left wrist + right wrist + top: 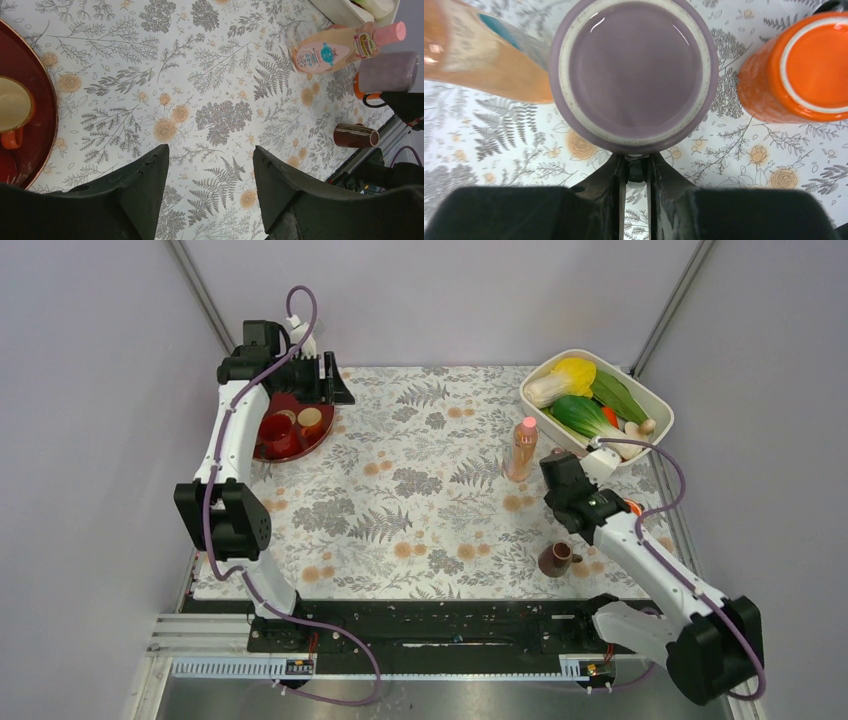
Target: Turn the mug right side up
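Two tools: right tool [636,162] clenched on the handle of the upside-down mug [634,75] beside the bottle [484,60]; left tool [210,150] released, well away from the bottle.

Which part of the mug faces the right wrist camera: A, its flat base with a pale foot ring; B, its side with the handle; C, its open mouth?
A: the mug shows a closed, flat base inside a pale ring, so it is held upside down above the table.
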{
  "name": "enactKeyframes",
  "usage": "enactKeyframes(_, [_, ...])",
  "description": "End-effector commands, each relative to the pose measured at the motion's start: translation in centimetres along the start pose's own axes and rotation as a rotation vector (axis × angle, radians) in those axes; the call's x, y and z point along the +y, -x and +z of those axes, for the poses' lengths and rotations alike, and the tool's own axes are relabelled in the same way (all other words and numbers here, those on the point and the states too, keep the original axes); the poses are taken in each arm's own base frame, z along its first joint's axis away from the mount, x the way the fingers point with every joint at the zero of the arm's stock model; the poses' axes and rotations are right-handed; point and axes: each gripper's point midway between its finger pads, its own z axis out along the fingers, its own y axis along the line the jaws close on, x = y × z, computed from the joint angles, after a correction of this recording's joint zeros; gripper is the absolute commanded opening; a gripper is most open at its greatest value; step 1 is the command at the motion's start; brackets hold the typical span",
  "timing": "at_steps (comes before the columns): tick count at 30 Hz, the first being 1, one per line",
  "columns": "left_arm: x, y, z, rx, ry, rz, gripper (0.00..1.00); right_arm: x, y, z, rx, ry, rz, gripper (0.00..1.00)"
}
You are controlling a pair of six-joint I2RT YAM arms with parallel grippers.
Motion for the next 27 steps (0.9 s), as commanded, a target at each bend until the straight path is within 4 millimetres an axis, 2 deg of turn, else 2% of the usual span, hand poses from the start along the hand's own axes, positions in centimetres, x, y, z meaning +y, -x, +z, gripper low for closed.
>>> enactKeyframes(1, [-2.2,1.2,-2.0,-0.039,-0.016,0.064,0.65,0.7,4.5,-2.5,-0.148,0.094,0.046,0.00])
enactKeyframes(7, [-6.0,1.9,-3.2,-0.046,-0.048,0.130,0.69,0.5,10.9,-7.7,-0.335,0.188,0.078,0.00])
enactKeyframes(13, [-12.4,2.6,-6.2,-0.084,-0.189,0.185,0.86,4.0,18.5,-15.7,-0.524,0.462,0.067,0.00])
enactKeyframes(16, [-16.0,2.9,-8.1,-0.113,-0.284,0.204,0.90,7.0,20.9,-19.6,-0.569,0.644,0.064,0.00])
enactKeyframes(20, [-20.8,2.5,-10.9,-0.134,-0.444,0.236,0.91,12.3,21.9,-23.3,-0.524,0.911,0.062,0.00])
enactKeyframes(22, [-22.2,2.1,-11.8,-0.141,-0.491,0.251,0.92,15.0,21.4,-24.3,-0.455,1.025,0.069,0.00])
enactKeyframes(27, [-24.8,1.8,-13.3,-0.155,-0.639,0.205,0.92,20.4,20.4,-28.5,-0.356,1.334,0.120,0.00])
